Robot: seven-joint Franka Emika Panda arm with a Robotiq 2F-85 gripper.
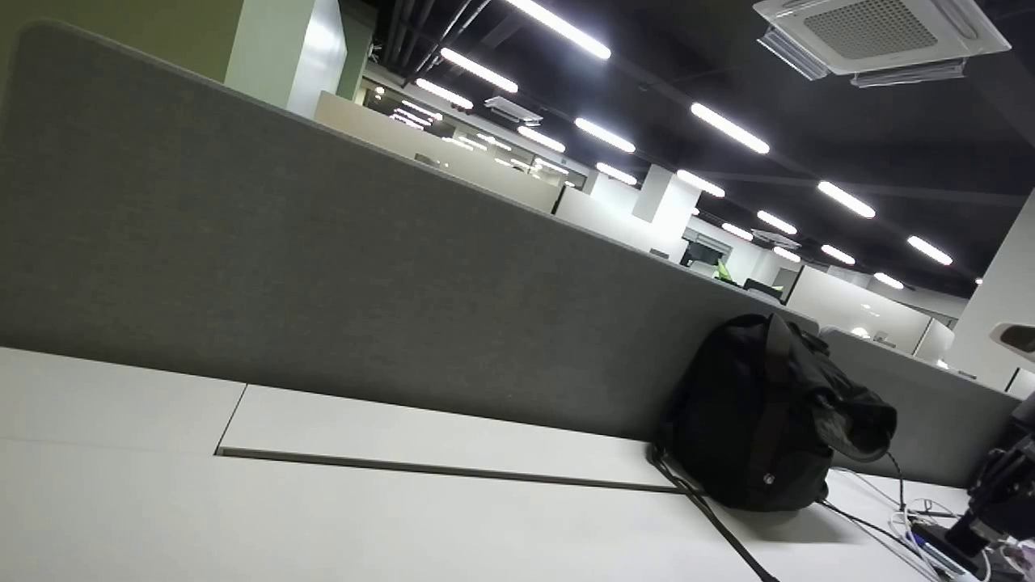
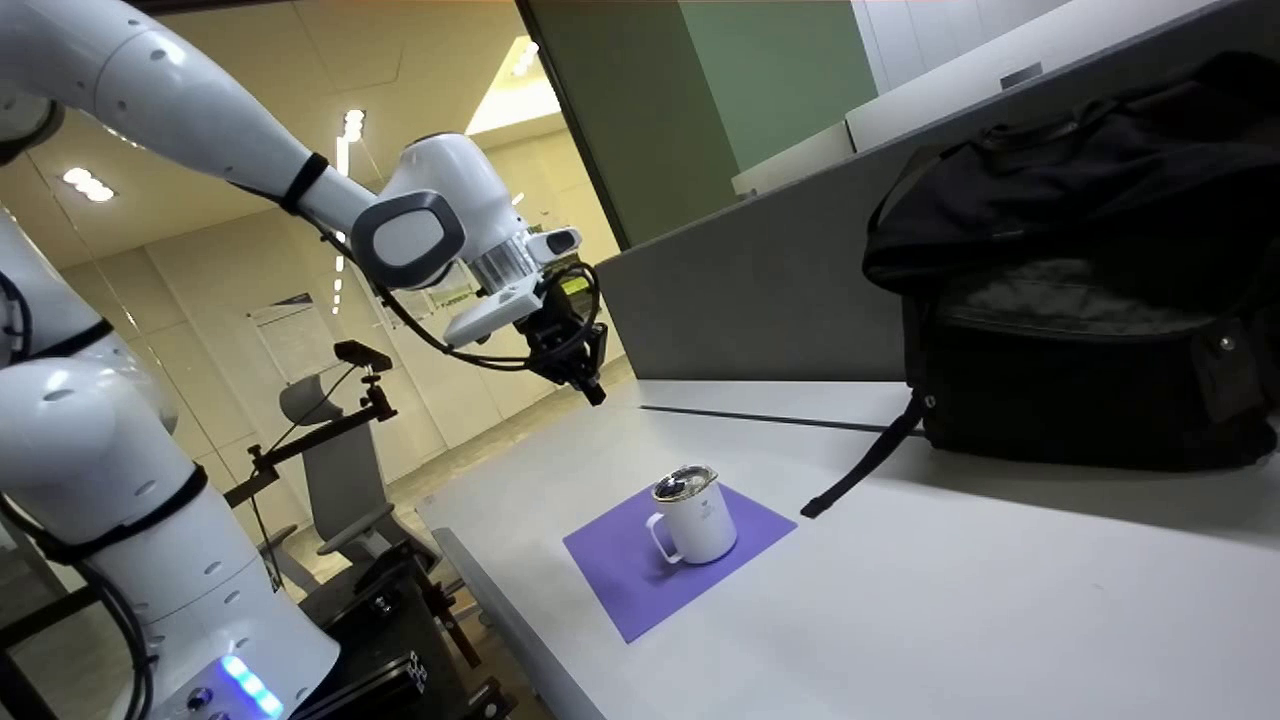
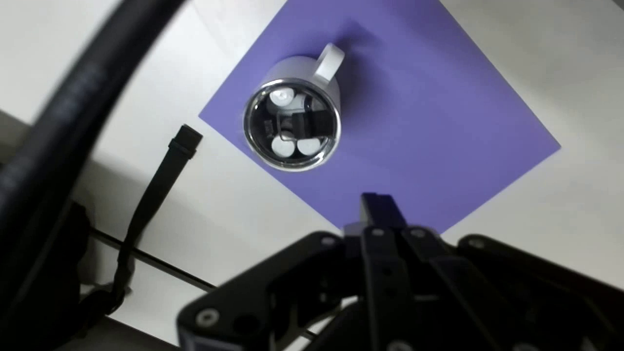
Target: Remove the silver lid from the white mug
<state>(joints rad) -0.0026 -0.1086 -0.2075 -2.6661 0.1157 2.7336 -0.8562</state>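
Note:
The white mug stands upright on a purple sheet on the white table. The silver lid sits on its top. In the wrist view the mug is left of centre. The lid shows a shiny rim and a dark middle with pale round shapes, seen through or mirrored. The mug's handle points away from the gripper there. My gripper is above the table, apart from the mug. In the wrist view the gripper has its fingertips together with nothing between them, over the purple sheet's corner.
A black bag stands against the grey partition; its strap runs toward the sheet. The strap also shows in the wrist view. Cables lie beyond the bag. A dark cable crosses the wrist view's left side.

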